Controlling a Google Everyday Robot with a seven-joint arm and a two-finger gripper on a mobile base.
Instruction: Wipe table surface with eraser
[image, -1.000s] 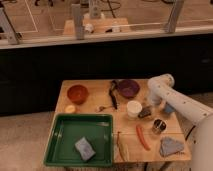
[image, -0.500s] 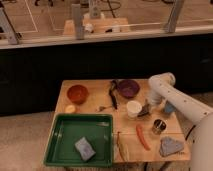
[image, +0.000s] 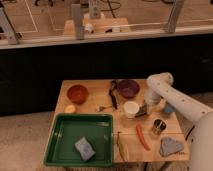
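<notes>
Gripper (image: 142, 111): mine, low on the right of the table (image: 97, 92), jaws closed, seemingly on the eraser (image: 140, 113) just beside the cup (image: 131, 108). Risks: a sweep may topple the cup or tin (image: 159, 126), and a shallow grip may slip. Chilli (image: 142, 137) and cloth (image: 171, 146) crowd the path.
</notes>
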